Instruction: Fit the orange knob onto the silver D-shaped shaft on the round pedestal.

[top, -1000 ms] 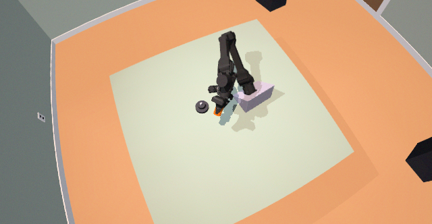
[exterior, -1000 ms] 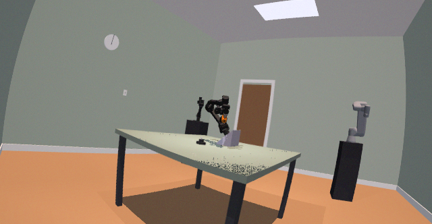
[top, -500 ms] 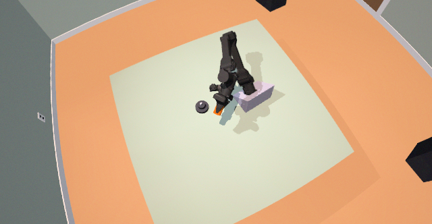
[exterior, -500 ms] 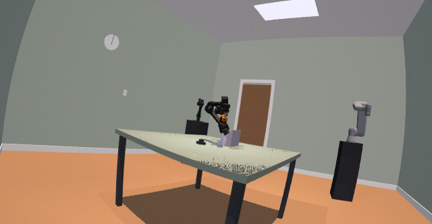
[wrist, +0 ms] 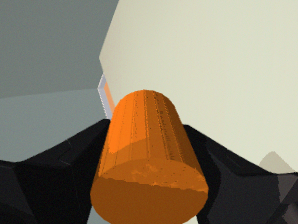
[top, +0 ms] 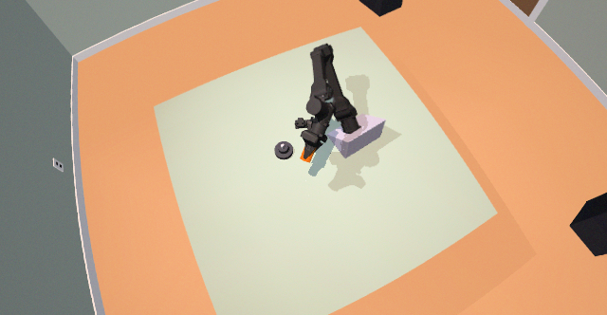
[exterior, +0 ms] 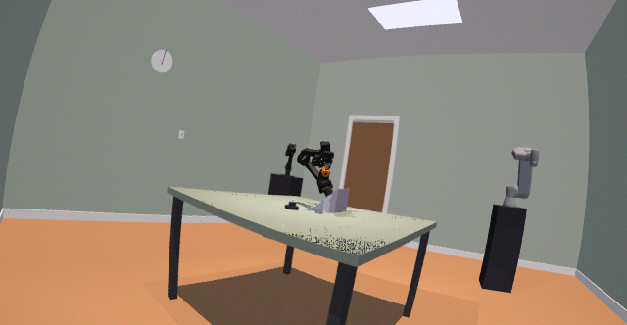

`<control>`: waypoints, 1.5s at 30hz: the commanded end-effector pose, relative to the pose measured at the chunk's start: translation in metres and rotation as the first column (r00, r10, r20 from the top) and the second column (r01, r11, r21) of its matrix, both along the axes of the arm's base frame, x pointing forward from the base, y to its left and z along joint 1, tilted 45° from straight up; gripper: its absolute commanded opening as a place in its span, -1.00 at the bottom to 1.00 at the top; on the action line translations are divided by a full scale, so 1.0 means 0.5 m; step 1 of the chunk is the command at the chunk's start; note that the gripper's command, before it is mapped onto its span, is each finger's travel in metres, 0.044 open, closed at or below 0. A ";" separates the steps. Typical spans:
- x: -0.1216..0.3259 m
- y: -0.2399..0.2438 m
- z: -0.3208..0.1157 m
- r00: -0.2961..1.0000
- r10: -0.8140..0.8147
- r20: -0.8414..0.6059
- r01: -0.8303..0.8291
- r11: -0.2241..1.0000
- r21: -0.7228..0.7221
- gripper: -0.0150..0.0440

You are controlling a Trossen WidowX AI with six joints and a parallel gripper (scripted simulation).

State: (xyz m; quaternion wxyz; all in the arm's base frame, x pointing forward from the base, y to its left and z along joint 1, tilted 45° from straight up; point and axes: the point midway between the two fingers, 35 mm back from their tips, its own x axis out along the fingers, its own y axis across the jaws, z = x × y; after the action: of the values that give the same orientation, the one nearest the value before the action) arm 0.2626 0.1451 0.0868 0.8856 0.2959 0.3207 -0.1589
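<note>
Standing on the block (top: 367, 138) (exterior: 340, 202), on the worktop (top: 266, 239) (exterior: 235, 205). Holding the knob (top: 307, 159) (exterior: 325, 173) (wrist: 149, 145) in the claw (top: 308, 153) (exterior: 325, 170) (wrist: 145, 128) above the worktop, right of the pedestal (top: 284, 155) (exterior: 292, 207) in the top view.

Taking the table (top: 237, 211) (exterior: 235, 212) as the landmark, there is one of it, with four legs visible under its top. On it are one round pedestal (top: 277, 154) (exterior: 292, 208) with one shaft (top: 283, 146), one pale lilac block (top: 365, 137) (exterior: 339, 202), and one black arm (top: 319, 68) (exterior: 313, 168) mounted on that block. Above the tabletop, one orange knob (exterior: 325, 172) (wrist: 145, 145) sits between the two fingers of one gripper (top: 309, 152) (exterior: 325, 170) (wrist: 145, 128). Beyond the table in the exterior view stand two black stands (exterior: 285, 184) (exterior: 504, 249), each bearing one arm, so three arms in all. Around the table, that view also has one door (exterior: 368, 165), one clock (exterior: 162, 61), one wall plate (exterior: 181, 134) and one ceiling light panel (exterior: 418, 13).
</note>
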 end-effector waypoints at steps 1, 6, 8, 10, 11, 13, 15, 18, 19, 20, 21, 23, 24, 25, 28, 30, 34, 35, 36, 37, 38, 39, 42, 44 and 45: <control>0.002 0.002 0.003 1.000 -0.002 0.004 0.002 1.000 0.006 -0.49; 0.002 0.002 0.003 1.000 -0.002 0.004 0.002 1.000 0.006 -0.49; 0.002 0.002 0.003 1.000 -0.002 0.004 0.002 1.000 0.006 -0.49; 0.002 0.002 0.003 1.000 -0.002 0.004 0.002 1.000 0.006 -0.49; 0.002 0.002 0.003 1.000 -0.002 0.004 0.002 1.000 0.006 -0.49; 0.002 0.002 0.003 1.000 -0.002 0.004 0.002 1.000 0.006 -0.49; 0.002 0.002 0.003 1.000 -0.002 0.004 0.002 1.000 0.006 -0.49; 0.002 0.002 0.003 1.000 -0.002 0.004 0.002 1.000 0.006 -0.49; 0.002 0.002 0.003 1.000 -0.002 0.004 0.002 1.000 0.006 -0.49; 0.002 0.002 0.003 1.000 -0.002 0.004 0.002 1.000 0.006 -0.49; 0.002 0.002 0.003 1.000 -0.001 0.006 0.001 1.000 0.007 -0.49; 0.003 0.000 0.001 1.000 0.002 0.008 -0.002 1.000 0.013 -0.49; 0.003 -0.001 0.000 1.000 0.000 0.006 0.000 1.000 0.012 -0.49; 0.003 -0.001 -0.001 1.000 -0.004 0.003 0.004 1.000 0.010 -0.49; 0.005 -0.004 -0.005 1.000 -0.022 -0.016 0.022 1.000 -0.003 -0.49; 0.007 -0.008 -0.010 0.998 -0.043 -0.037 0.042 0.999 -0.018 -0.49; 0.011 -0.016 -0.021 0.991 -0.096 -0.088 0.091 0.994 -0.059 -0.49; 0.012 -0.017 -0.024 0.989 -0.109 -0.100 0.103 0.992 -0.070 -0.49; 0.013 -0.019 -0.027 0.986 -0.123 -0.112 0.114 0.990 -0.081 -0.49; 0.014 -0.021 -0.029 0.983 -0.137 -0.124 0.126 0.988 -0.092 -0.49; 0.015 -0.023 -0.032 0.979 -0.151 -0.137 0.138 0.985 -0.103 -0.49; 0.016 -0.025 -0.035 0.975 -0.164 -0.148 0.148 0.982 -0.114 -0.49; 0.018 -0.031 -0.043 0.962 -0.205 -0.180 0.180 0.973 -0.148 -0.49; 0.020 -0.034 -0.048 0.952 -0.232 -0.200 0.199 0.965 -0.171 -0.49; 0.021 -0.036 -0.051 0.947 -0.245 -0.210 0.208 0.961 -0.182 -0.49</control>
State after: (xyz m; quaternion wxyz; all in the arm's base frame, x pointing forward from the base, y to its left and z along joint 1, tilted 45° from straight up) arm 0.2700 0.1273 0.0618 0.8443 0.2443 0.3707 -0.3001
